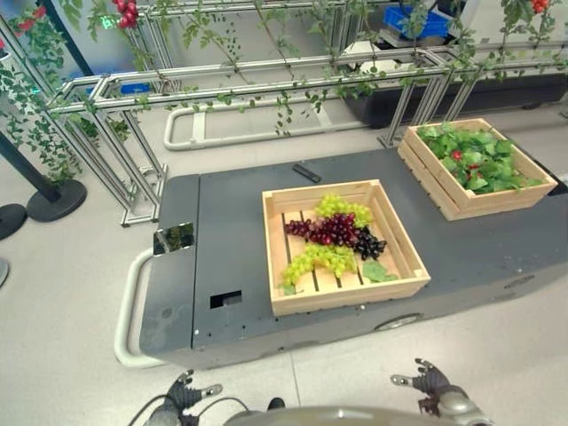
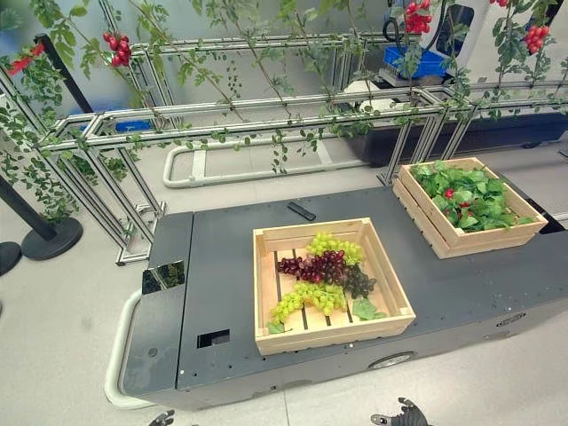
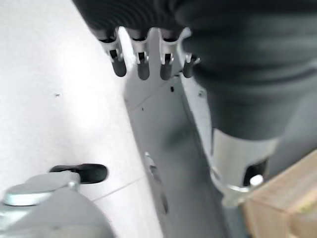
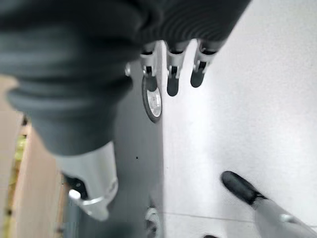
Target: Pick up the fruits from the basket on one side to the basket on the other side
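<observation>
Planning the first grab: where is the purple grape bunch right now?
The purple bunch lies mid-crate in the near wooden crate on the dark cart, between two green bunches, a black bunch touching its right end.

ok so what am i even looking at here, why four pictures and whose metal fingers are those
It is a two-armed humanoid robot. The two wide pictures come from cameras on its head, looking down at a dark platform. On it sit two wooden crates: the near crate holds green, red and dark grape bunches; the far crate holds leafy greens with small red fruit. A small black remote-like object lies behind the near crate. The other two pictures come from cameras on each wrist, looking along the fingers. The left robot hand and right robot hand hang low beside the platform with fingers spread open, holding nothing.
</observation>
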`<state>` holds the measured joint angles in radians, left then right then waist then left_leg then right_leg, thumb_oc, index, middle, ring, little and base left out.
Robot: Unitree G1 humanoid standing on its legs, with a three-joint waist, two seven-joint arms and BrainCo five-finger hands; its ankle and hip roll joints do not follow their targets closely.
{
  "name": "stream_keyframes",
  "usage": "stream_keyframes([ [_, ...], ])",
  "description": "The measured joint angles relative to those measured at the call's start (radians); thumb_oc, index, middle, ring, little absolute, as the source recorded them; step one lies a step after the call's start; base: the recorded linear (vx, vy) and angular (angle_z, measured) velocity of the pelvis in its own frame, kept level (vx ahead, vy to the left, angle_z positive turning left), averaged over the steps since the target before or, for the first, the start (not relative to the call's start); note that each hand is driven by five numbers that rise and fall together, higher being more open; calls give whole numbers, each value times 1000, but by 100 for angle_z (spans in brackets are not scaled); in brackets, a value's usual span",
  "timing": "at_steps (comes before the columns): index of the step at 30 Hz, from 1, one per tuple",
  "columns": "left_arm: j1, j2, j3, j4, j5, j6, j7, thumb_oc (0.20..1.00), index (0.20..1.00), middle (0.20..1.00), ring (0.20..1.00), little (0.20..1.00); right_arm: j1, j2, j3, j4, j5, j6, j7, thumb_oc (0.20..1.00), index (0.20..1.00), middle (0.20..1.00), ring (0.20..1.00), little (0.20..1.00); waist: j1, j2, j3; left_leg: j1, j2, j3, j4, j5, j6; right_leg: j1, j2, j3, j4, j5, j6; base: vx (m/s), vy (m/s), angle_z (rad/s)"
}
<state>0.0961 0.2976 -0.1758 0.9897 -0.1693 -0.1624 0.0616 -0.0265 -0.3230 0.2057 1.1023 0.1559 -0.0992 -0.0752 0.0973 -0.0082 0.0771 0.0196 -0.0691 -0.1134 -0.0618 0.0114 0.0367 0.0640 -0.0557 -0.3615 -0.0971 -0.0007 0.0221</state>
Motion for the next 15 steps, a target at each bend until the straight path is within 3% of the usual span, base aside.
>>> stream_keyframes([
  [4,69,36,10,-208,-16,-27,-3,1000,1000,1000,1000,1000,39,-16,-38,-179,24,-18,2,1000,1000,1000,1000,1000,-1,2,-1,2,0,0,-2,0,0,1,0,-1,0,0,0,-9,-2,0],
  [7,67,59,22,-264,-22,-24,-5,1000,1000,1000,1000,1000,34,-36,-46,-225,34,-19,6,1000,1000,1000,1000,1000,1,2,-1,2,0,0,-3,0,0,0,0,-1,0,0,0,0,0,0],
  [12,137,98,126,-509,-54,-43,-14,1000,1000,1000,1000,1000,72,-93,-120,-460,36,-33,24,1000,1000,1000,1000,1000,1,2,2,6,0,1,-10,1,1,0,-1,0,-1,-2,3,0,0,0],
  [15,126,104,146,-522,-62,-49,-15,1000,1000,1000,1000,1000,67,-102,-128,-484,42,-34,27,1000,1000,1000,1000,1000,1,3,2,8,0,1,-11,1,2,2,-1,0,-1,-2,3,0,0,0],
])
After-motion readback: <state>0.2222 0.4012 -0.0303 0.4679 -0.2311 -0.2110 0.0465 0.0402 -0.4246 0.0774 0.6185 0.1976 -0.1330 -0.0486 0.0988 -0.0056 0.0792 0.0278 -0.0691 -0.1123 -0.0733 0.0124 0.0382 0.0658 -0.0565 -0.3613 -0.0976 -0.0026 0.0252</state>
